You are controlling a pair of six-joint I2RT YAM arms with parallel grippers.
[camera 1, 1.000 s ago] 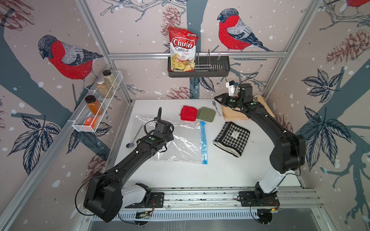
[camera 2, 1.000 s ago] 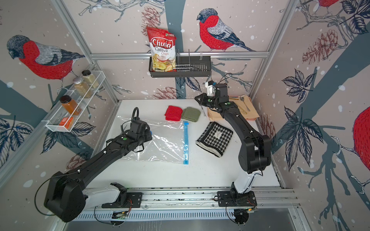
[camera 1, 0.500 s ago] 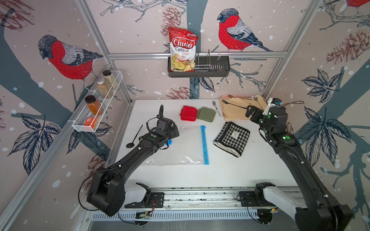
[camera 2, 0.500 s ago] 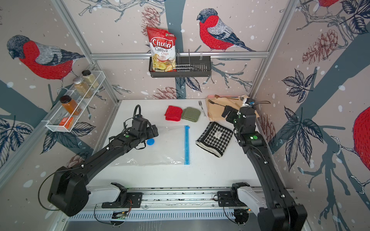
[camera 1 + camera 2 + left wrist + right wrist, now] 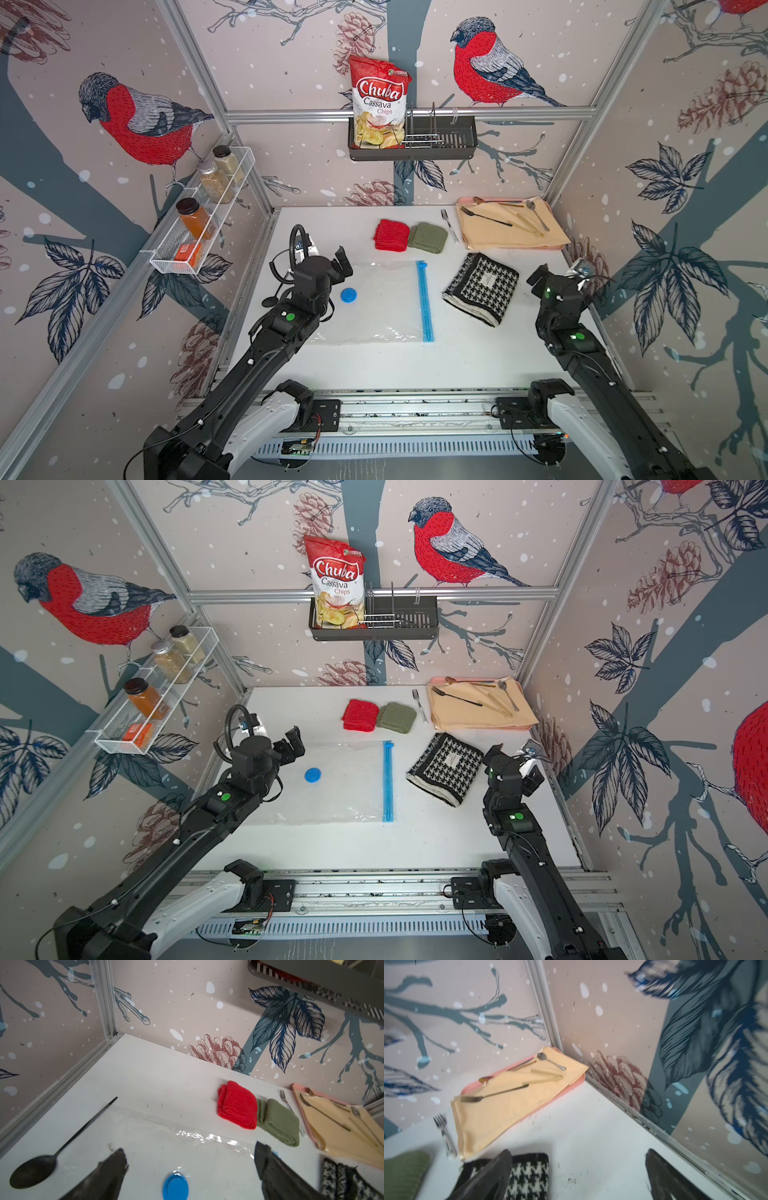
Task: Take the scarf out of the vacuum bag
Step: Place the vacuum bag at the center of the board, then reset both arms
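One scarf (image 5: 482,289), folded flat in black-and-white houndstooth, is seen lying on the bench (image 5: 457,361) wholly outside the vacuum bag (image 5: 382,316), just past the bag's blue zip strip (image 5: 424,299) and apart from it. Nothing is seen inside the bag, which lies flat and clear, with its round valve cap (image 5: 348,295) toward the end away from the zip. The task is therefore judged to be all but finished: the cloth is out and set down, and at most a drawing back of the arms is left. The left claw (image 5: 191,1147) is held wide above the valve end of the bag, with nothing between its jaws. The right claw (image 5: 578,1152) is likewise spread wide and empty, on the side of the scarf away from the bag, near the cloth but not seen to touch it. Beyond the bag's far long edge, a red knit piece (image 5: 390,235) and an olive knit piece (image 5: 428,237) are laid side by side, touching. A black spoon (image 5: 33,1169) is seen just beside the bag's valve end.
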